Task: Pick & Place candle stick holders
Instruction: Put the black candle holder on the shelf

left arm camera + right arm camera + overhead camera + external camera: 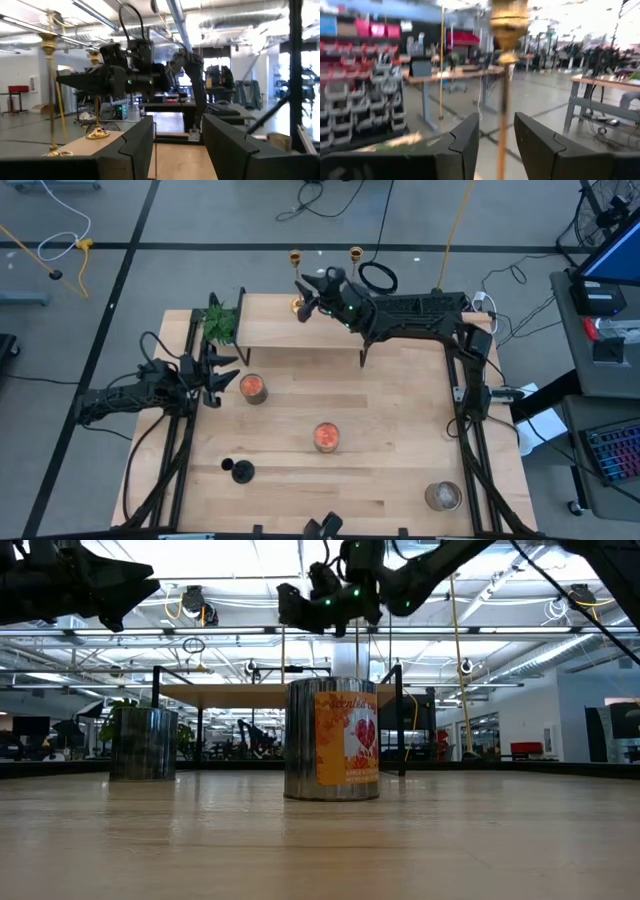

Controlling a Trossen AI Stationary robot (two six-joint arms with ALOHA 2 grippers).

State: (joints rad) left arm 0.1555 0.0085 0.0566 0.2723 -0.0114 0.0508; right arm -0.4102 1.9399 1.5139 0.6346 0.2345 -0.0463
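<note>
Two gold candle stick holders stand on their round bases at the table's far edge. The left one also shows in the left wrist view. The other is partly behind my right arm. My right gripper is open, with its fingers on either side of the left holder's thin stem, below its cup. I cannot tell whether they touch it. A short black holder stands near the front left. My left gripper is open and empty at the table's left side.
Three tin candles stand on the table: one beside my left gripper, one in the middle and one at the front right. A green leafy plant stands at the far left corner.
</note>
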